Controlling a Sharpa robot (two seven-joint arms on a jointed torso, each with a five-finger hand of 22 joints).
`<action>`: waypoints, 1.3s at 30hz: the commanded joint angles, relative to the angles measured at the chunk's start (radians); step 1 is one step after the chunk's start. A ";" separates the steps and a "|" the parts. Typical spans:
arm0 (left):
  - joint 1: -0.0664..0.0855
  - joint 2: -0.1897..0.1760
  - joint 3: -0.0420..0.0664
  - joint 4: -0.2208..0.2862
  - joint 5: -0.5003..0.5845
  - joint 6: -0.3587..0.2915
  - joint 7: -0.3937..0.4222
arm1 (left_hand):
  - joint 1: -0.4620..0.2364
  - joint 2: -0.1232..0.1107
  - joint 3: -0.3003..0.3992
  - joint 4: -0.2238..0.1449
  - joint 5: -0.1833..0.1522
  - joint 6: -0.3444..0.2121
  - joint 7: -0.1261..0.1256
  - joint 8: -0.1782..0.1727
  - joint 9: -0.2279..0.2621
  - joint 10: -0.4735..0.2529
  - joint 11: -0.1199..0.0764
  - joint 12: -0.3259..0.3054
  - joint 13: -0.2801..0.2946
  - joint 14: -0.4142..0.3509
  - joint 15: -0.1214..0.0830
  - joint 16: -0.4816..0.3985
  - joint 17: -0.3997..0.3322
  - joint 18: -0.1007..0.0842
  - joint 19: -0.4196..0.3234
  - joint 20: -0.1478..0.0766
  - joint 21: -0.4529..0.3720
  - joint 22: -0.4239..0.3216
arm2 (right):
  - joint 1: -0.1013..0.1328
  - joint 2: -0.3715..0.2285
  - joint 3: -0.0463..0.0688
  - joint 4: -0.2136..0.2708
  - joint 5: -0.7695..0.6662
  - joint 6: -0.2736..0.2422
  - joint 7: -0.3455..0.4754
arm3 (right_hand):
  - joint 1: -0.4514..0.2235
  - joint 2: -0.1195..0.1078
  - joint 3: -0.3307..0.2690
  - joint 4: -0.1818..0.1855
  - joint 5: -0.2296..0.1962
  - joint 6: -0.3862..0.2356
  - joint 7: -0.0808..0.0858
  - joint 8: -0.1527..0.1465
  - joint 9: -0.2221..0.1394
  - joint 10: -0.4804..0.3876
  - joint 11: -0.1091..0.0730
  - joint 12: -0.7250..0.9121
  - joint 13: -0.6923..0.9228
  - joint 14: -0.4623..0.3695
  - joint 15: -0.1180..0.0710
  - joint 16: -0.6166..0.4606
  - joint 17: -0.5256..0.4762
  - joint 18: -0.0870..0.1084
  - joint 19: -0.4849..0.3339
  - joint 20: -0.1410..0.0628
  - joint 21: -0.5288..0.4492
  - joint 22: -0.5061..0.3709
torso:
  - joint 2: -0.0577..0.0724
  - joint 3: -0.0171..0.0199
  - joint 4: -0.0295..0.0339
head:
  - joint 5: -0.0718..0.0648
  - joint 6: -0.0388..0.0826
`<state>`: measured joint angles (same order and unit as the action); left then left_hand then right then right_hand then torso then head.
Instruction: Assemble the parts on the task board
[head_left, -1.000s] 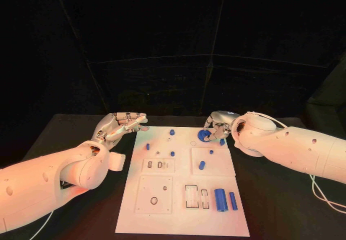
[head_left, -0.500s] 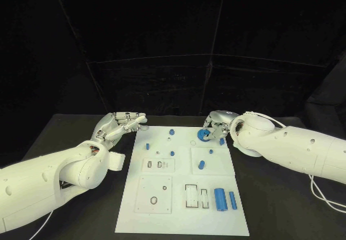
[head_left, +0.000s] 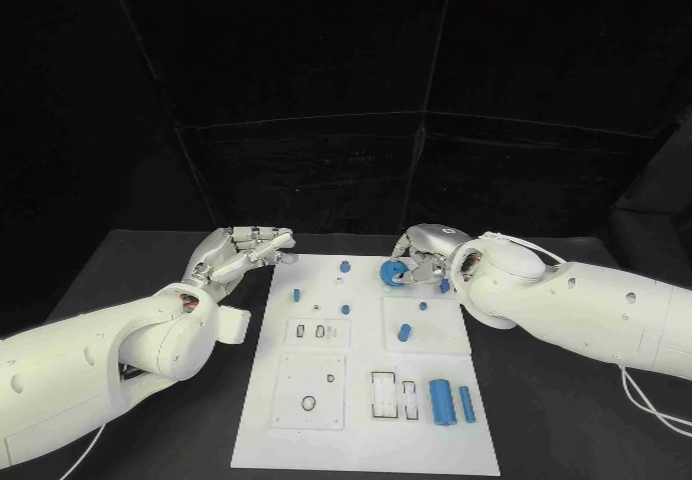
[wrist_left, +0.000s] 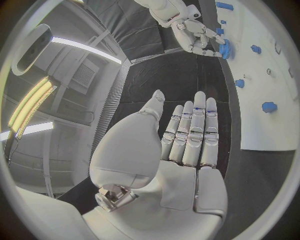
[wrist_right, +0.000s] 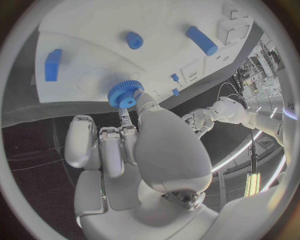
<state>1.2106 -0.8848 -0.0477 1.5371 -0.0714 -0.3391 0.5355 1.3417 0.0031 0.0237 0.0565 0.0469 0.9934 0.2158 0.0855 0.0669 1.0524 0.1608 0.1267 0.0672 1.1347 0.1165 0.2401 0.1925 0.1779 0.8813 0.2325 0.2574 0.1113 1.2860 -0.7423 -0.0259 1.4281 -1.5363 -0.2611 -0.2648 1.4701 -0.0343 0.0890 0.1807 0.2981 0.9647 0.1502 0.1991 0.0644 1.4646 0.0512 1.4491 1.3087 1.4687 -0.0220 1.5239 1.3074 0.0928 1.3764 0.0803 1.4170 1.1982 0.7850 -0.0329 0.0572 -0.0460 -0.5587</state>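
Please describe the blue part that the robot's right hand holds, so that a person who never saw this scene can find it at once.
Look at the far end of the white task board in the middle of the black table, where the right hand reaches in. Pinched at its fingertips is a blue gear. It alone is a round toothed wheel; the other blue pieces are plain pegs and cylinders.

smooth white arm shells with small round holes; each silver robot hand (head_left: 238, 250) (head_left: 420, 258) is metallic; thin white cable (head_left: 635, 385) by the right arm.
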 joint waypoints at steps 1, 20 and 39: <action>0.002 -0.001 0.001 0.005 -0.004 0.012 0.002 | 0.002 0.011 0.001 -0.005 0.001 0.000 0.006 -0.004 -0.002 -0.004 0.005 -0.004 -0.002 -0.006 0.000 -0.002 0.001 0.006 0.003 0.002 -0.002 -0.001 | 0.003 0.013 0.001 0.029 -0.068 -0.079 -0.030 | -0.013 -0.004 0.008 0.000 -0.006 0.040 -0.020 -0.008 0.003 0.030 -0.008 0.005 0.126 0.077 -0.007 0.006 0.133 -0.017 0.012 0.000 0.008 0.006 | 0.001 -0.0011 0.0015 | 0.002 0.003; 0.002 0.002 0.001 0.009 -0.004 0.016 0.000 | 0.003 0.013 0.002 -0.007 0.001 0.000 0.005 -0.005 -0.001 -0.004 0.005 -0.005 -0.002 -0.007 0.000 -0.003 0.002 0.006 0.003 0.002 -0.003 -0.002 | 0.003 0.211 0.000 -0.057 -0.158 -0.072 -0.056 | -0.025 -0.011 0.029 -0.001 -0.018 0.044 -0.020 -0.020 0.002 0.031 -0.008 0.004 0.127 0.077 -0.007 0.006 0.133 -0.018 0.015 -0.001 0.010 0.011 | 0.004 0.0014 0.0012 | 0.024 -0.003; 0.002 0.009 0.001 0.004 -0.004 0.018 -0.001 | 0.003 0.013 0.002 -0.007 0.001 0.000 0.005 -0.005 -0.001 -0.004 0.005 -0.005 -0.002 -0.007 0.000 -0.003 0.002 0.006 0.003 0.002 -0.003 -0.002 | -0.007 0.285 -0.003 -0.134 -0.158 0.019 -0.042 | -0.043 -0.025 0.043 -0.004 -0.032 0.041 -0.016 -0.035 0.001 0.029 -0.005 0.000 0.125 0.076 -0.005 0.005 0.129 -0.018 0.014 0.000 0.008 0.007 | 0.003 0.0024 -0.0005 | 0.026 -0.012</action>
<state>1.2112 -0.8777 -0.0476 1.5402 -0.0714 -0.3332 0.5304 1.3464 0.0078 0.0237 0.0565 0.0468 0.9934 0.2158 0.0856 0.0669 1.0524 0.1608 0.1267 0.0672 1.1347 0.1166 0.2401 0.1930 0.1779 0.8813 0.2325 0.2574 0.1103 1.2771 -0.4594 -0.0288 1.2947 -1.6849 -0.2759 -0.3125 1.4372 -0.0588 0.1235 0.1764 0.2696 0.9849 0.1491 0.1681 0.0649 1.4632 0.0499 1.4489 1.3087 1.4687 -0.0216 1.5276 1.3079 0.0930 1.3835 0.0803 1.4240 1.2060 0.7876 -0.0302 0.0566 -0.0193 -0.5701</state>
